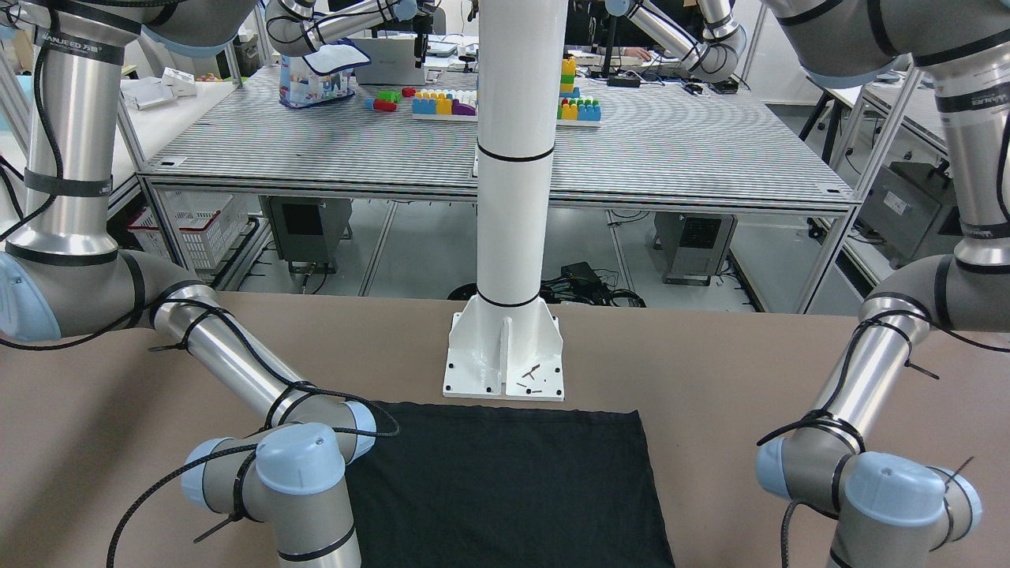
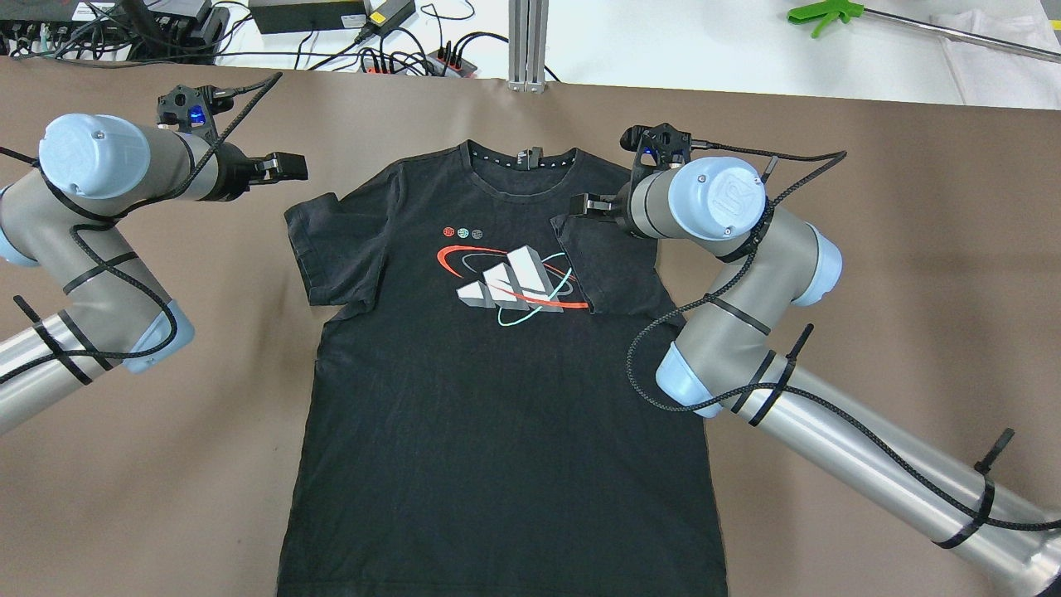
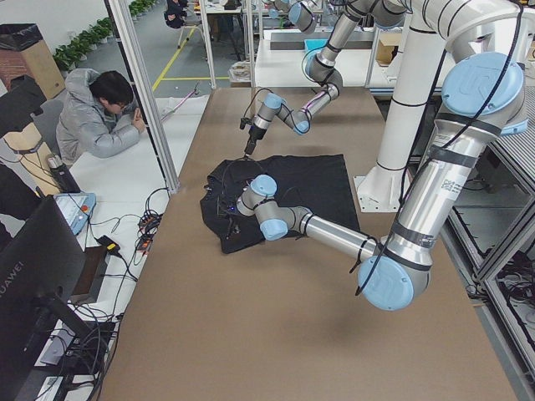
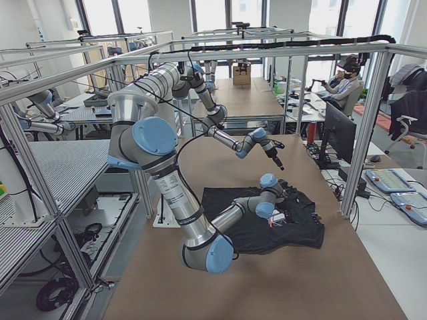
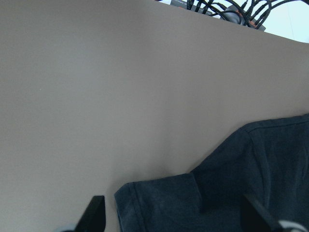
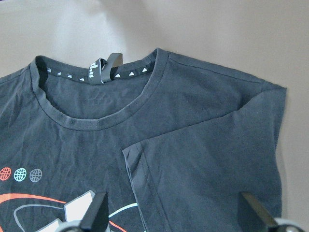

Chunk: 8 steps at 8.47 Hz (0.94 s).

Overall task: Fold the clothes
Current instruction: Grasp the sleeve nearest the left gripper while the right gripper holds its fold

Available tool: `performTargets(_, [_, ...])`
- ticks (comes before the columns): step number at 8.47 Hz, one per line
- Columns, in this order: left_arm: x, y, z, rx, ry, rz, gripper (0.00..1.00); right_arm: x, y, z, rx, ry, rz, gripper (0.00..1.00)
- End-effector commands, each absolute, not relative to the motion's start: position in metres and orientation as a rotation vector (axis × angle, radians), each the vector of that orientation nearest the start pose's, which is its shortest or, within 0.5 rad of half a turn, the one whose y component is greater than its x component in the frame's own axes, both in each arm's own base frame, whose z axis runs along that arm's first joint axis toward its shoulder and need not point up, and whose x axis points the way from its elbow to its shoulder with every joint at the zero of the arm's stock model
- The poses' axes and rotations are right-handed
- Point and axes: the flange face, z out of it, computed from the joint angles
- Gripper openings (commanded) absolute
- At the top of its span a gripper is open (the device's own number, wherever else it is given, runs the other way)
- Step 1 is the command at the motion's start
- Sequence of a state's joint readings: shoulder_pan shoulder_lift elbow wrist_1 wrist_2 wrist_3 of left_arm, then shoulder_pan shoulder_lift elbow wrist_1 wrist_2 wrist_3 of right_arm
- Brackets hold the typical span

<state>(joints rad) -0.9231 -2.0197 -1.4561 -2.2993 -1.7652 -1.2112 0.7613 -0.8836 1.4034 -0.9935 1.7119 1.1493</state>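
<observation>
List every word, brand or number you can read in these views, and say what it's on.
"HUAWEI": on the back of the monitor, in the left side view.
"UR": logo on the right arm's blue joint cap.
T-shirt: its chest graphic is a three-bar emblem with rings and has no words.
Neck tag: the marks are too small to read.
Arm band label: lettering is there, but it is blurred and unreadable.

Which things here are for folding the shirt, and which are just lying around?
For the job:
- black T-shirt, the sleeve by the right tool folded in
- left tool, open
- right tool, open

Just lying about:
- cables beyond the table edge
- green-handled rod
- toy bricks on the far table
- blue-and-white bag on the far table
</observation>
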Motion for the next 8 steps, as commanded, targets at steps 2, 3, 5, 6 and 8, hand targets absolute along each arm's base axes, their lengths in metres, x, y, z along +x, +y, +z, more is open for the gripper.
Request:
performTargets(2, [0.387, -0.586, 0.385, 0.586, 0.901, -0.328, 1.0, -0.447, -0.592, 0.254, 0.501, -0.996, 0.223, 0.94])
performTargets(3, [0.402, -0.58, 0.389, 0.593, 0.887, -0.321, 1.0, -0.446, -0.591, 0.256, 0.5, -0.994, 0.223, 0.94])
performTargets(5, [0.414, -0.573, 0.41, 0.589, 0.885, -0.306, 1.0, -0.446, -0.59, 0.258, 0.499, -0.993, 0.224, 0.94])
performTargets(6, [0.418, -0.577, 0.43, 0.602, 0.891, -0.293, 1.0, -0.445, -0.59, 0.259, 0.498, -0.992, 0.224, 0.94])
performTargets(8, [0.421, -0.579, 0.451, 0.614, 0.88, -0.265, 1.0, -0.445, -0.59, 0.259, 0.498, -0.99, 0.226, 0.94])
